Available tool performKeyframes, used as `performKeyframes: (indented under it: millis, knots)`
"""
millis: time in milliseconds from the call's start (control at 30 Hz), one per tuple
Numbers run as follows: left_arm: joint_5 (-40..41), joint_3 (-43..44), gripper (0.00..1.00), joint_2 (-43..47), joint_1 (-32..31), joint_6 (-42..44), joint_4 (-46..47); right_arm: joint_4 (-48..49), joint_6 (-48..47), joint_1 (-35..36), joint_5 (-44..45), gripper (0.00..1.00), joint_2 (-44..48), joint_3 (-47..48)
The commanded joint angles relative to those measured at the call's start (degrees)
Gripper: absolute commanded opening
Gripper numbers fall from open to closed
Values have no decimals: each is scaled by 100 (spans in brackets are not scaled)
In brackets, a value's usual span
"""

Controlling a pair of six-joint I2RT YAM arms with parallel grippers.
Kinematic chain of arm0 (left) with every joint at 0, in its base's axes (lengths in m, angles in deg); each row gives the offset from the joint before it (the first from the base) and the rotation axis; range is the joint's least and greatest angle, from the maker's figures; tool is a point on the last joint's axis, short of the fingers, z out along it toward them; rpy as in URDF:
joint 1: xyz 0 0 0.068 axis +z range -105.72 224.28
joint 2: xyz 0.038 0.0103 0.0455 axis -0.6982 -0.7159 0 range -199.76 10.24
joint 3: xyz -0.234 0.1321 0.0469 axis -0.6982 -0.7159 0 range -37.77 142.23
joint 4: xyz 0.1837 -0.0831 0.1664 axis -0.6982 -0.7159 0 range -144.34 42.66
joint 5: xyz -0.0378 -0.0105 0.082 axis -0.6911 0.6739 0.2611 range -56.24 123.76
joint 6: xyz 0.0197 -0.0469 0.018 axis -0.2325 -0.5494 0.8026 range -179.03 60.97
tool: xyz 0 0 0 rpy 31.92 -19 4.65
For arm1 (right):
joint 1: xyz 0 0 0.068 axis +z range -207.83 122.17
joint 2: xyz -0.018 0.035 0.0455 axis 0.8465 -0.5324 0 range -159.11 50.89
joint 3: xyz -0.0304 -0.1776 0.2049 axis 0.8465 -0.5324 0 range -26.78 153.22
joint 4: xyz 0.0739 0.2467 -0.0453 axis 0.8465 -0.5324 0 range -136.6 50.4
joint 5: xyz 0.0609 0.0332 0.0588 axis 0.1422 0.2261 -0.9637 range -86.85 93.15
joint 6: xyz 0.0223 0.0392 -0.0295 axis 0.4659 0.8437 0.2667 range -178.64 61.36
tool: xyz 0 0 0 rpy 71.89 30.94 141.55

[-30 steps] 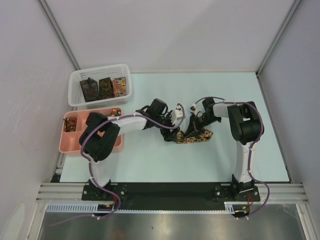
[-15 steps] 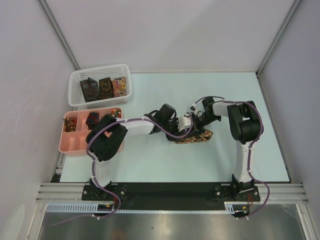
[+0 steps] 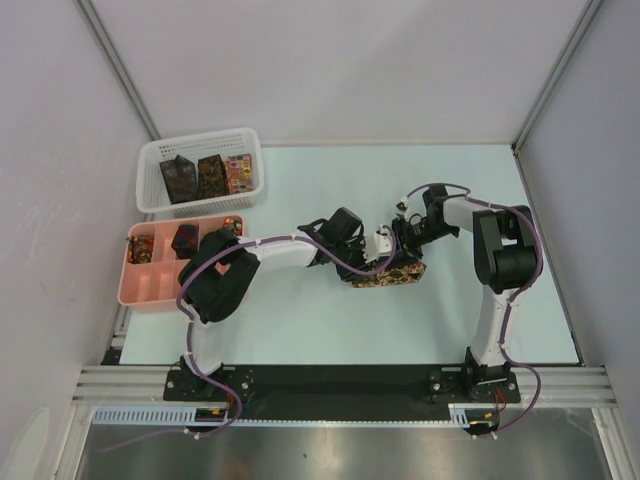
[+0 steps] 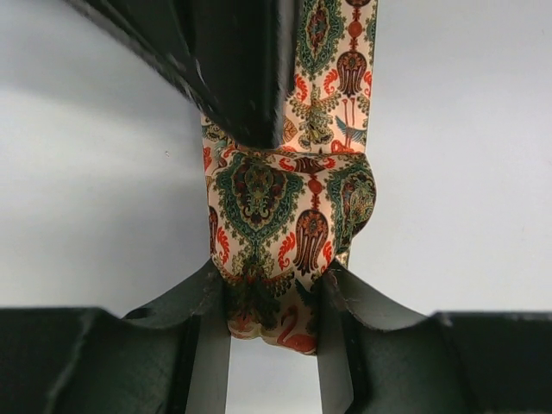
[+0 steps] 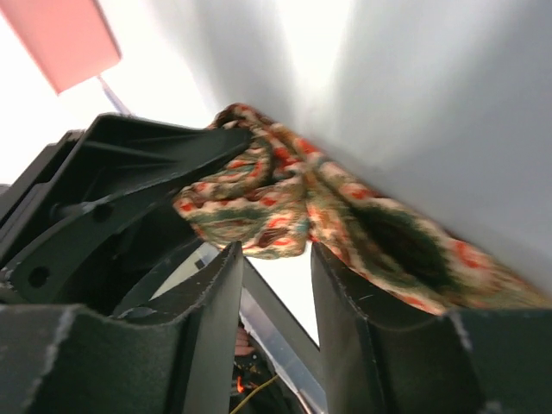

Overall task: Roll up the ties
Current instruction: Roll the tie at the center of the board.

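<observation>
The left gripper (image 4: 272, 297) is pinching the patterned tie (image 4: 280, 203) between its nearly closed fingers, the cloth bunching and bulging just ahead of the tips. From there the strip is running straight away from the gripper, with a dark finger, probably the other arm's, pressing onto it on the left. In the overhead view the tie is lying as a short folded bundle on the table (image 3: 300, 320), directly under both grippers and between them.

The right gripper (image 5: 272, 259) is meeting the same bundle from the far side. Its fingers are standing only slightly apart, with a rumpled fold sitting right at their tips; whether they are actually gripping it cannot be told.

The fabric is looking thin, soft and light, creasing wherever it is squeezed, and probably smooth enough to slide. It should be taken across its full width at the folded end, so the layers are turning together rather than slipping apart.
</observation>
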Motion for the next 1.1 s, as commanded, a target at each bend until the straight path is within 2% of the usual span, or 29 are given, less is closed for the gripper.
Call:
performKeyframes:
  millis: [0,200,300,367,433,467,500,633,833,1067]
  knots:
    - [280,120,27,-309,-43,-75,-469,212,144,295,-424,43,309,-123]
    - [271,217,30,-362,-43,-101,-513,528,216,471,-468,43,221,-237]
    - [271,235,31,-371,-43,-101,-531,563,145,489,-311,37,72,-281]
    - [253,244,33,-371,-43,-110,-531,564,83,471,-144,17,-51,-290]
    - [175,244,40,-344,-17,-145,-522,503,14,366,49,0,-104,-290]
    - [70,235,43,-327,9,-171,-522,493,-22,322,111,0,-157,-298]
    - [-1,217,53,-248,27,-198,-479,467,-57,278,173,0,-175,-316]
    - [-317,-10,69,59,124,-286,-163,344,-277,102,699,0,-228,-316]
    - [-704,-231,75,438,124,-303,418,361,-365,23,1192,0,-403,-290]
    - [-1187,-143,79,245,124,-487,901,449,-277,137,1325,0,-421,-377]
